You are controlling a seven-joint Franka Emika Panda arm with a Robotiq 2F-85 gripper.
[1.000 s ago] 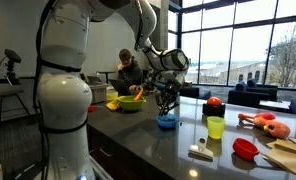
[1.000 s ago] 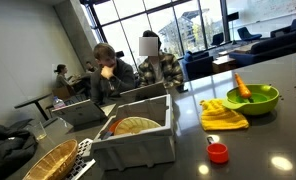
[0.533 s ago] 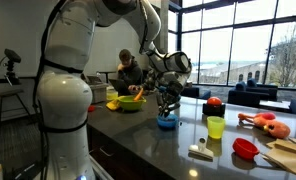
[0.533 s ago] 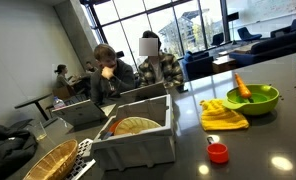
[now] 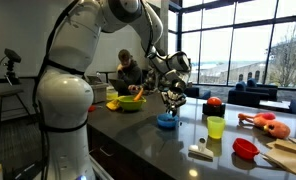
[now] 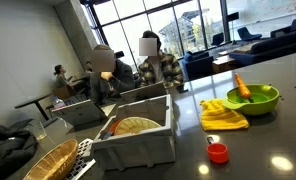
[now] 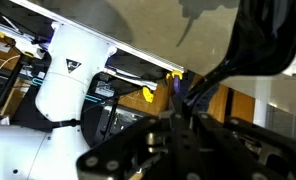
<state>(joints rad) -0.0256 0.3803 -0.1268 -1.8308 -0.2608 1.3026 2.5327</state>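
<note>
My gripper [image 5: 172,101] hangs just above a blue bowl [image 5: 167,121] on the dark counter [image 5: 188,135], slightly to the bowl's right. In the wrist view the dark fingers [image 7: 178,120] meet in the middle with the handle of a black spoon-like utensil between them, and behind them are the robot's white base and the room. The gripper is out of view in the exterior view that shows the grey bin.
Around the blue bowl are a green bowl [image 5: 130,102] with a carrot [image 6: 242,88], a yellow-green cup [image 5: 216,127], a red bowl [image 5: 246,148], an orange toy [image 5: 265,123] and a brush [image 5: 200,152]. A yellow cloth [image 6: 224,116], red measuring cup [image 6: 218,152], grey bin [image 6: 138,138] and wicker basket [image 6: 48,160] also show. People sit behind.
The gripper has risen a little from the blue bowl and shifted slightly right, and its fingers are no closer together. The objects on the counter have not moved.
</note>
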